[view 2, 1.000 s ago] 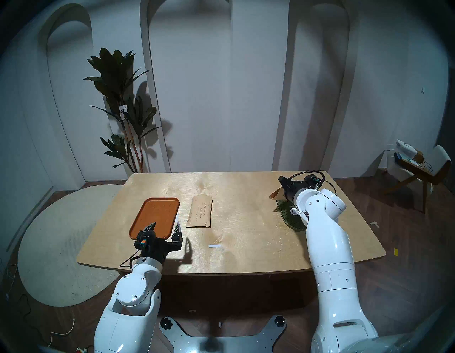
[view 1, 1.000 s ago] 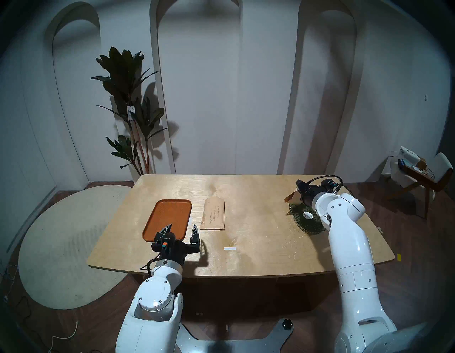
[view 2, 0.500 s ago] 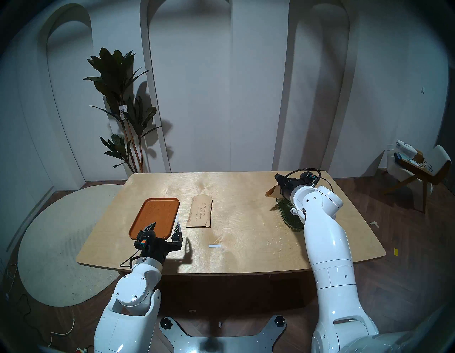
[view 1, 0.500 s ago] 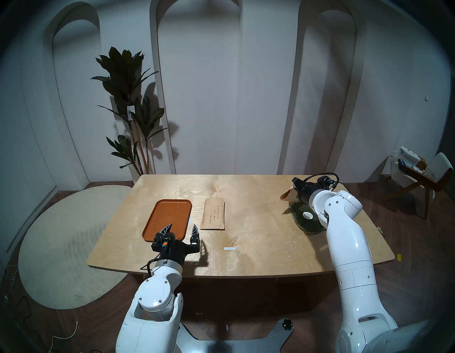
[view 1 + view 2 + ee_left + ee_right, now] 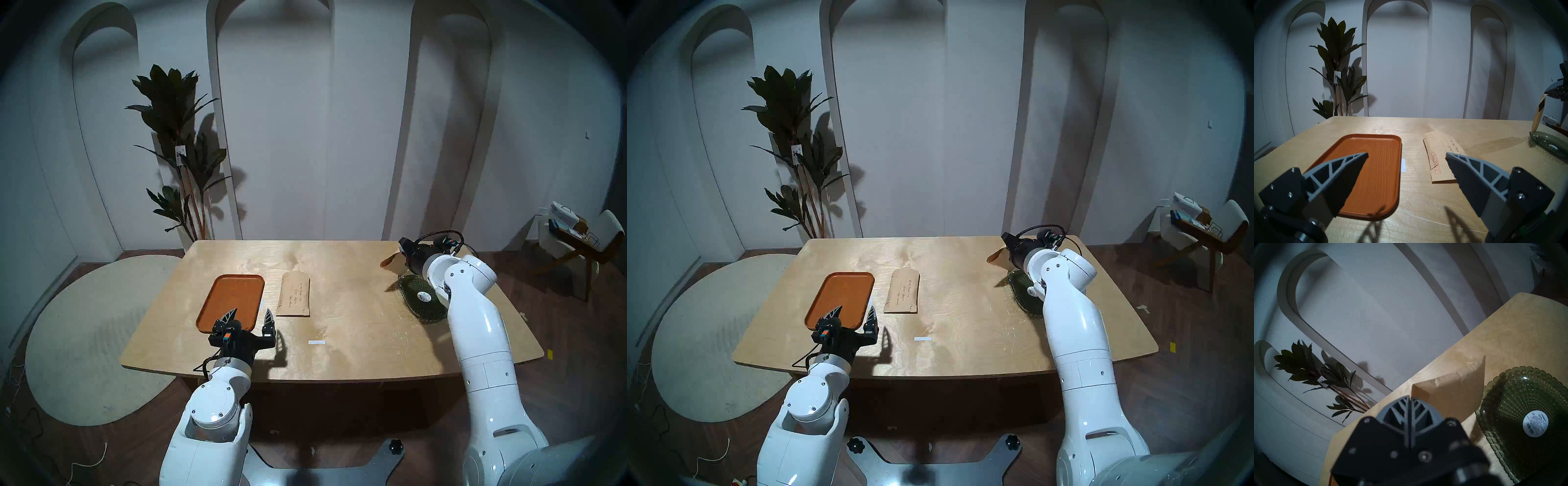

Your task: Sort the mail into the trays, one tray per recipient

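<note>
In the head view's lower left, the left gripper (image 5: 250,315) hangs spread wide and empty over the near end of the orange tray (image 5: 234,298). Just right of the tray, a tan envelope (image 5: 294,298) lies flat, handwriting up, on the table (image 5: 356,339), bare wood around it. At upper right, the right gripper (image 5: 1409,399) is clamped on a second envelope (image 5: 1454,392), hanging curled above the green dish's (image 5: 412,298) far rim.

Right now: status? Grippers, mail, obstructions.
Left gripper open, idle near orange tray. Right gripper shut on envelope, hanging beside green dish. Second envelope flat on table. Nothing obstructing.
</note>
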Controlling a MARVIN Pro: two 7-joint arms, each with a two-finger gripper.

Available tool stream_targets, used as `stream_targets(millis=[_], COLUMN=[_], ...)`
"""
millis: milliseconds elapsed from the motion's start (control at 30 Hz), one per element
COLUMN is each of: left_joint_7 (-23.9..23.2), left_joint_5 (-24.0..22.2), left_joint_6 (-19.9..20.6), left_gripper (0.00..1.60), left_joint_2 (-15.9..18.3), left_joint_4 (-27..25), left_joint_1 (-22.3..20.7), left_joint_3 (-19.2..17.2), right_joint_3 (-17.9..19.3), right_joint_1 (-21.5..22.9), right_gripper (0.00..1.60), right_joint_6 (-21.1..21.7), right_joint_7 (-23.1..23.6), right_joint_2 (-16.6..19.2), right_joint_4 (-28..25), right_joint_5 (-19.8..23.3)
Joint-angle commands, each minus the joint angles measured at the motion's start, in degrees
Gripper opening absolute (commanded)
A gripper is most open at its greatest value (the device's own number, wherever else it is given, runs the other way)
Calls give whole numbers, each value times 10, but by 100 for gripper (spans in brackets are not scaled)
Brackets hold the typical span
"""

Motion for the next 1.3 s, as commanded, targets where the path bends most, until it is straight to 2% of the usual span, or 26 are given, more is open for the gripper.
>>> stream_targets(millis=[0, 600, 867, 1267], left_joint_7=[0, 0, 0, 0], left_joint_5=[0, 0, 0, 0], left_joint_6=[-2, -2, -3, -3], left_gripper=[160, 160, 160, 160], left_joint_2=[0, 0, 0, 0], left_joint_4=[-13, -13, -12, -12], left_joint_1=[-3, -3, -3, -3], left_joint_3=[-1, -1, -1, -1], right_joint_3=[-1, -1, -16, -23], right_joint_1=[-2, -10, 23, 42], right_gripper=[0, 0, 0, 0], right_joint_6=[2, 4, 2, 4], right_joint_7=[4, 17, 27, 24], right_joint_2=[4, 16, 12, 11], right_joint_4=[4, 14, 21, 17], right_joint_5=[0, 12, 15, 23])
